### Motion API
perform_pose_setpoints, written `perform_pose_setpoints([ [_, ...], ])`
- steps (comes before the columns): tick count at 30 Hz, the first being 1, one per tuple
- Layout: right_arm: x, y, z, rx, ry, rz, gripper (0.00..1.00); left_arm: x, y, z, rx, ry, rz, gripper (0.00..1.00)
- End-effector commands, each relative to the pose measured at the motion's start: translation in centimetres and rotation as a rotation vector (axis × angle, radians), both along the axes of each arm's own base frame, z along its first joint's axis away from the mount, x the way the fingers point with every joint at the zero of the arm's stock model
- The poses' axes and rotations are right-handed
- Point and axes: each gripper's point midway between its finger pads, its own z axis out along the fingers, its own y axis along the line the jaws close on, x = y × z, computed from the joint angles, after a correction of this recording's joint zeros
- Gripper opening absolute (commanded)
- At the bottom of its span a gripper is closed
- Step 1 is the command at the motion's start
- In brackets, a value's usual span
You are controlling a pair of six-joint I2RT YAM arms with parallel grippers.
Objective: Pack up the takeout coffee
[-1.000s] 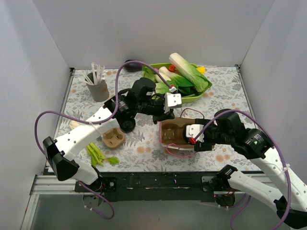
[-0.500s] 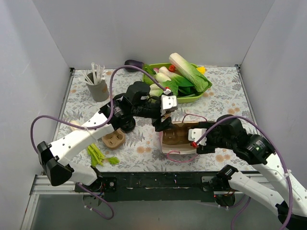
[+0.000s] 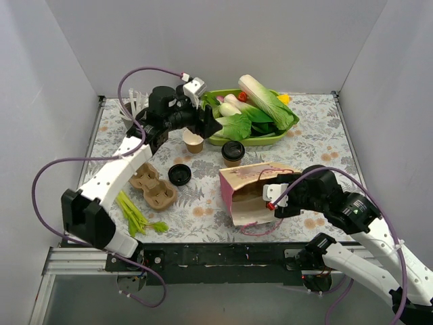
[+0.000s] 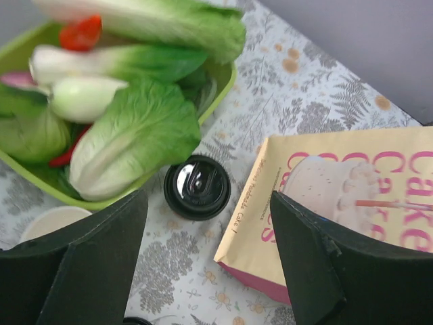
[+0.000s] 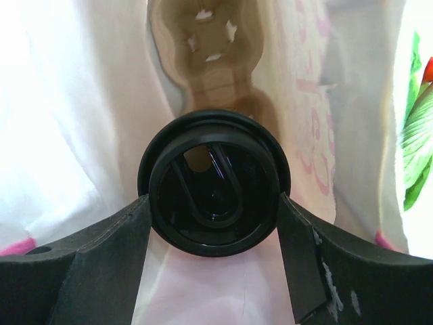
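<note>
Two cups stand on the desk (image 3: 318,128) near the paper bag (image 3: 247,196): a lidded cup (image 3: 233,151) and an open cup (image 3: 194,141), its loose lid (image 3: 179,175) well apart. Inside the bag is a third cup (image 5: 213,193), w/ the right claw (image 3: 274,198) clamped round its lid. Risk: bag is soft, so on release the cup may tip. Left claw (image 3: 208,125) gapes wide, empty, lidded cup in its sights. Veg tray (image 3: 287,125) & bag edge crowd that cup, so a finger could snag. Packing the open cup unlidded = spill. Pulp tray (image 3: 153,189) sits clear, left.
</note>
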Motion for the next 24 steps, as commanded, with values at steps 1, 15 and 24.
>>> perform_pose_setpoints([
  [1, 1.2, 0.8, 0.4, 0.013, -0.065, 0.016, 0.01, -0.3, -0.8, -4.0, -0.061, 0.222, -0.087, 0.72],
  [15, 3.9, 4.2, 3.2, 0.102, -0.138, 0.052, 0.01, -3.0, -2.9, -9.5, -0.059, 0.430, -0.324, 0.69],
  [24, 5.0, 4.5, 1.1, 0.072, -0.218, 0.082, 0.01, -3.1, -2.7, -9.5, -0.038, 0.440, -0.318, 0.69],
])
